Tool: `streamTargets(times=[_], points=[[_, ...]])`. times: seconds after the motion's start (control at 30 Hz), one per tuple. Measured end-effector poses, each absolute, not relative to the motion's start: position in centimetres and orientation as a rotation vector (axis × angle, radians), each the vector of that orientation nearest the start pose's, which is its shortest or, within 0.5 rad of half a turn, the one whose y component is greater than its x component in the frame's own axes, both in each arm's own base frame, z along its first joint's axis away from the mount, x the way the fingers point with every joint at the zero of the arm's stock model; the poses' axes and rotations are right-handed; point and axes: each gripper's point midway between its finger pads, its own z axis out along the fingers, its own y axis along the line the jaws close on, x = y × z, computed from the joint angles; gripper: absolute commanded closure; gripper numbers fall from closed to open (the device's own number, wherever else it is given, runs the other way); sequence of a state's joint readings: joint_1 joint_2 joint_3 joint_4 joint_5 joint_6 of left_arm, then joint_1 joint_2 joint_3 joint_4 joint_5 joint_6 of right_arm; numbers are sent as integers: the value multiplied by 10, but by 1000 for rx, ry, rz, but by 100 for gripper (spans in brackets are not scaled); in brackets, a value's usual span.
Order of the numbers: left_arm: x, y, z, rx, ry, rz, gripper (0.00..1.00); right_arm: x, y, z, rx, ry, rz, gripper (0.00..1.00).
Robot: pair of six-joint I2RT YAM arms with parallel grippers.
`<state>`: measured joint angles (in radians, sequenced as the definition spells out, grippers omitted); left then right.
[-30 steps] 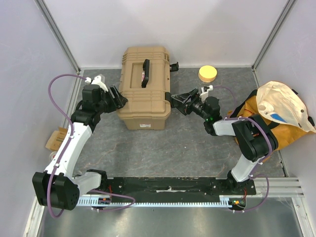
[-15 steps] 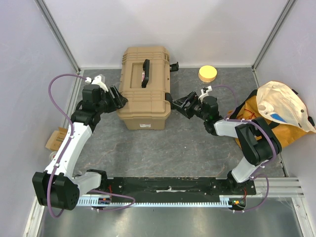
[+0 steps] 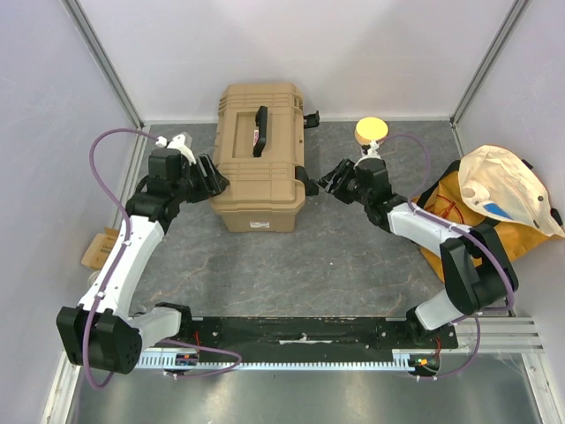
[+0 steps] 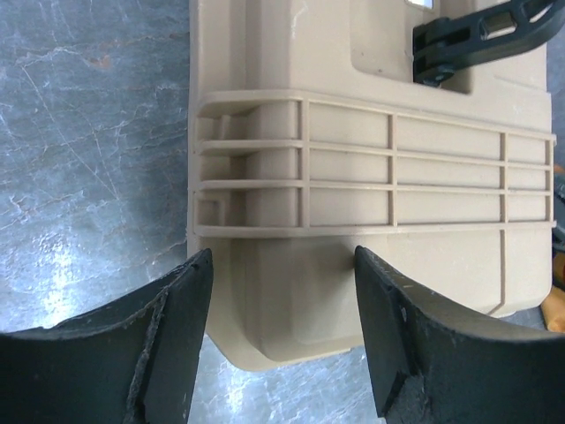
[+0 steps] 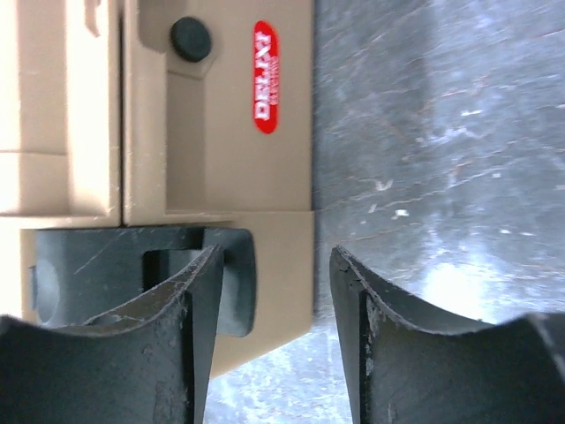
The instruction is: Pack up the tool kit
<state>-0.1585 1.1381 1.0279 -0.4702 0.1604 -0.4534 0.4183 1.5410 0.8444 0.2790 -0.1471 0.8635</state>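
The tool kit (image 3: pixel 260 163) is a tan ribbed toolbox standing at the back of the table, lid down, with its black handle (image 3: pixel 260 131) on top. My left gripper (image 3: pixel 210 177) is open at the box's left end. In the left wrist view its jaws (image 4: pixel 281 265) stand either side of a moulded bulge below the ribs (image 4: pixel 371 168), with gaps showing. My right gripper (image 3: pixel 325 181) is open at the right end. There one fingertip (image 5: pixel 207 274) lies over a black latch (image 5: pixel 97 261), and the other hangs over bare table. Another latch (image 3: pixel 311 117) sticks out at the back right.
A round yellow object (image 3: pixel 372 132) sits behind the right gripper. An orange-yellow fabric bag (image 3: pixel 494 199) fills the right side. A brown cardboard piece (image 3: pixel 99 247) lies at the left edge. White walls close in three sides, and a black rail (image 3: pixel 300 334) runs along the front.
My right gripper has moved slightly right and down, beside the toolbox's right end, and its jaws have narrowed. The left gripper has stayed almost still.
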Motion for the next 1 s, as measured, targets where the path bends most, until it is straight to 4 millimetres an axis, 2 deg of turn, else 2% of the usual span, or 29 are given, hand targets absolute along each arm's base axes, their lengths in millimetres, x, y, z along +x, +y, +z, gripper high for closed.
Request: streamTargets(times=[0.1,0.2,0.33,0.47,0.67,1.0], points=[[327,-100,223,-192,2203,-507,30,391,220,140,360,2116,816,48],[324,-98,228,-155,2218,-485,30,389,207,130,335,2169,691,57],[326,-98,242,-103,2200,-467,30,380,192,113,289,2250,548,80],[331,-99,251,-28,2182,-444,29,385,186,115,222,2285,389,88],[330,-96,228,5,2272,-399,30,397,195,122,89,2290,251,89],[336,-100,225,15,2264,-420,33,409,229,128,-182,2293,150,93]])
